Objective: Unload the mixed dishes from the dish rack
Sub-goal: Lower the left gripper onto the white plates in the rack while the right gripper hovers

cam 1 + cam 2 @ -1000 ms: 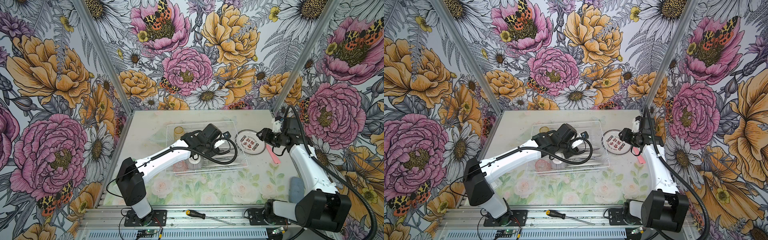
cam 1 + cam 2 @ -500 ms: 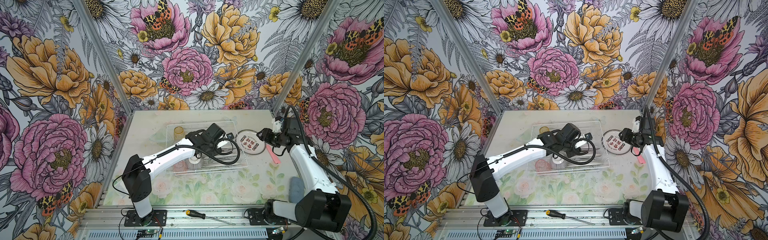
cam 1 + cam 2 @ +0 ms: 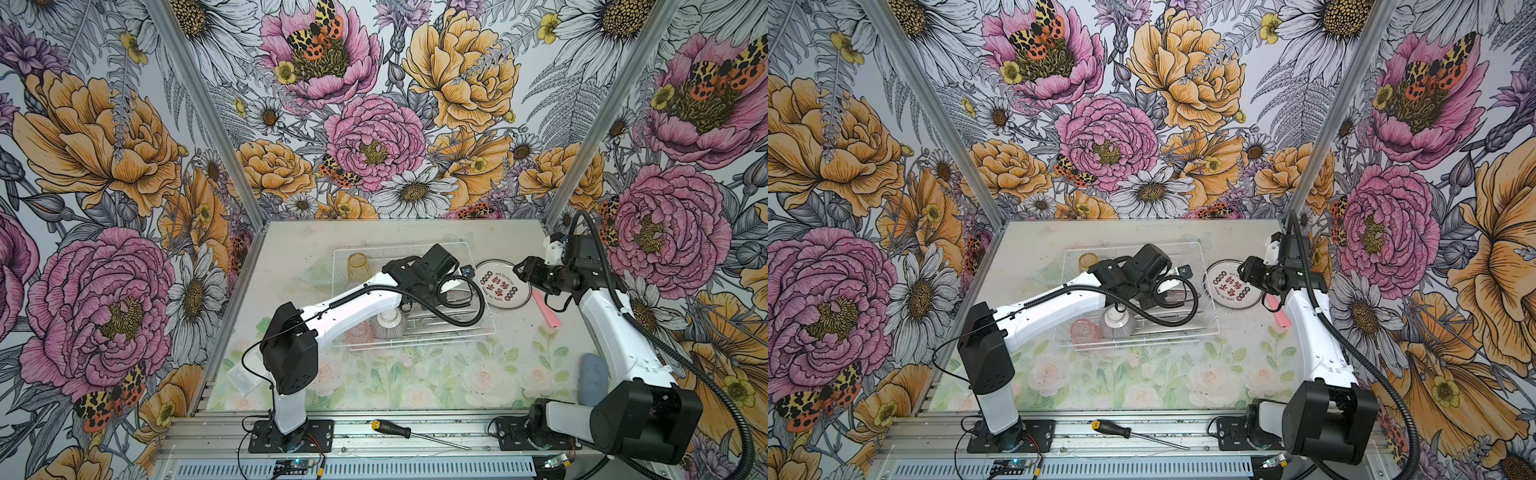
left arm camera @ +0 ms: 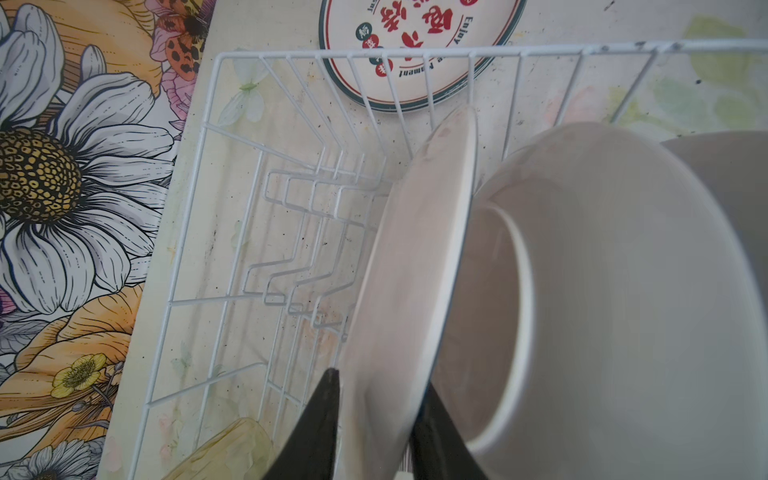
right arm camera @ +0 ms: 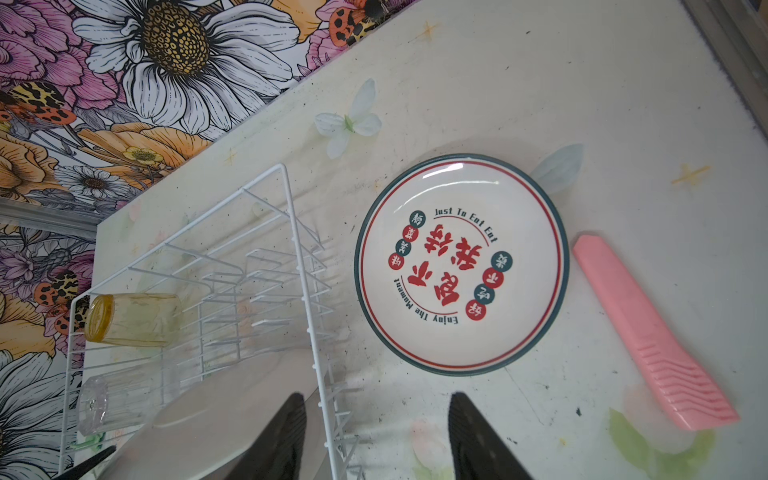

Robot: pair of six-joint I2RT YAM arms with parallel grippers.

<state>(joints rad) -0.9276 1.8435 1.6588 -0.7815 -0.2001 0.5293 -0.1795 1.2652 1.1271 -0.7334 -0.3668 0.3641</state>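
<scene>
Floral-walled booth, pale flowered table [image 3: 374, 374]. The dish rack [image 4: 216, 166] sits mid-table with an upright plate [image 4: 407, 270] standing in it. My left pincer [image 4: 378, 415] straddles that plate's rim, a finger each side; can't tell if it's clamped. My right pincer [image 5: 378, 432] hangs with jaws apart near the flat plate [image 5: 461, 266] lying just beside the rack.

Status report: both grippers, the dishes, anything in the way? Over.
Left gripper astride upright plate in rack, grip unclear. Right gripper open, empty. Another white dish close beside that plate.
</scene>
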